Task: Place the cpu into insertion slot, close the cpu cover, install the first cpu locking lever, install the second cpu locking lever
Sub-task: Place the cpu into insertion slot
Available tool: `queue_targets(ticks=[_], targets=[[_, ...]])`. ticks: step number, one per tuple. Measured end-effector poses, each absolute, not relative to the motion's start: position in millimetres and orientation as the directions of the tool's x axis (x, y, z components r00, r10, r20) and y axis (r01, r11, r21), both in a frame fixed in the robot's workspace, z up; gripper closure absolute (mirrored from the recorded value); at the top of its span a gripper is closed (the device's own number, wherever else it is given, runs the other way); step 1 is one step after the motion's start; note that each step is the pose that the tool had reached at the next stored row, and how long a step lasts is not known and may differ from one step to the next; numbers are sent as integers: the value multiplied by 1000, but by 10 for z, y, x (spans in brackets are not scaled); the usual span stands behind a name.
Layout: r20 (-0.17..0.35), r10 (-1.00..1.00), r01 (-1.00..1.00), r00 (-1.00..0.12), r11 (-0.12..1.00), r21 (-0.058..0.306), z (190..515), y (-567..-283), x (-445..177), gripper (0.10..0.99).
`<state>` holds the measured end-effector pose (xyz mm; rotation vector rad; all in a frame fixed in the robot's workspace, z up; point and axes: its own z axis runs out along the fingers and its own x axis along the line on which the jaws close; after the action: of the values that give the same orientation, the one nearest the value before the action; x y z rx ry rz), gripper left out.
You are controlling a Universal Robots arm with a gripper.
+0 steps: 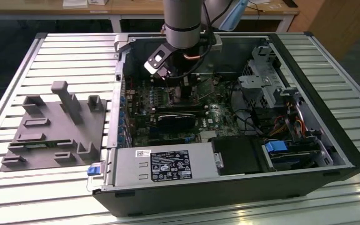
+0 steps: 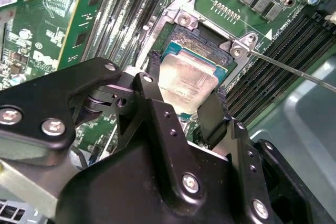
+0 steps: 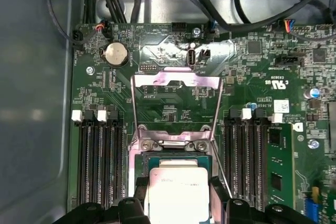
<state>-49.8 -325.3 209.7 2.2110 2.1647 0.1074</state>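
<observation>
Setting: an open computer case (image 1: 330, 136) lies on its side on a slatted metal bench (image 1: 61, 47), filling the middle of the bench and the exterior view's right side.
Arm: it reaches straight down into the case, over the motherboard (image 3: 105, 82).
Pincer (image 2: 185, 86): its two black fingers (image 2: 212, 113) are drawn in against opposite edges of the cpu and hold it between them.
Cpu (image 3: 178, 195): a flat square chip, silvery top facing up. It sits between the fingers directly over the insertion slot. Whether it already rests in the slot cannot be told.
Insertion slot (image 2: 191, 39): its dark centre shows past the far edge of the chip, with metal brackets and screws at the corners.
Cpu cover (image 3: 157, 81): a thin silver frame with a cut-out middle, swung up and open, hinged at the slot's far edge.
Locking lever (image 2: 294, 70): a thin metal rod standing out at a slant from the slot's corner, unlatched.
Memory slots (image 3: 100, 156): long black rows on both sides of the slot.
Coin battery (image 3: 116, 54): a round cell on the board beyond the open cover.
Power supply (image 1: 161, 166): a grey box at the case's near side.
Grey fixture (image 1: 55, 126): a moulded block with upright posts, on the bench beside the case near the exterior view's left edge.
</observation>
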Motion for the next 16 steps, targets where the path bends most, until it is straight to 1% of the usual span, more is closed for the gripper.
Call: queue_targets(ticks=[16], targets=[[18,1000,996,26,-27,81,1954,-3233,-517,545]])
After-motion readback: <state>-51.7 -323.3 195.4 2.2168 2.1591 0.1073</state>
